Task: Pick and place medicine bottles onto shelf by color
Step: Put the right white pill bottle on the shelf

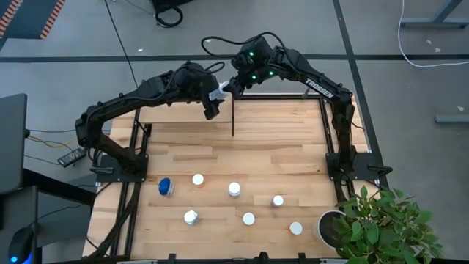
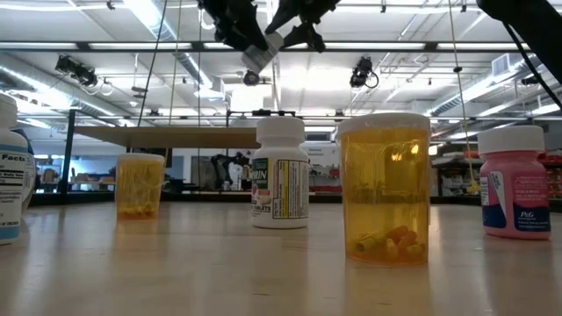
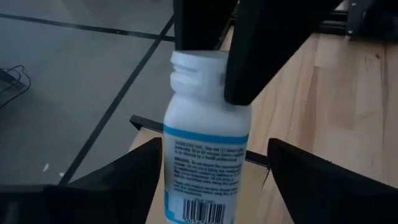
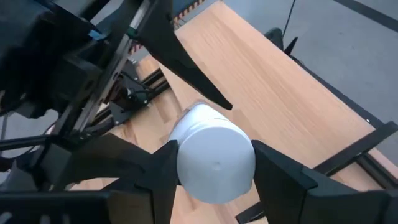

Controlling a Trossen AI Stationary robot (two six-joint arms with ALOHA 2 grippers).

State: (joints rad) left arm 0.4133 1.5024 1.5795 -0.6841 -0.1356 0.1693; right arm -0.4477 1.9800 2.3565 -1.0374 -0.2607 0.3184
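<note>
My right gripper [image 4: 214, 149] is shut on a white medicine bottle [image 3: 202, 155] with a blue-edged label, held high over the right end of the shelf [image 1: 278, 110]. My left gripper [image 3: 214, 149] is open. Its two fingers stand on either side of the bottle's labelled body, with a gap showing on one side. Both grippers meet at the far side in the high view, with the bottle [image 1: 218, 93] between them. Several more bottles stand upright on their bases on the near half of the tabletop, among them a blue one [image 1: 165, 186] and an orange one [image 2: 384, 189]. My right gripper pinches the bottle's white cap end [image 3: 202, 74] between its two fingers [image 3: 261, 62]. It comes slanting down from the table's far right. The bottle hangs clear of the shelf and is tilted, its body reaching away toward my left gripper.
A potted plant [image 1: 381, 220] stands at the table's near right corner. The shelf's black frame posts [image 1: 233, 117] rise beside the held bottle. Bare shelf board stretches to the left.
</note>
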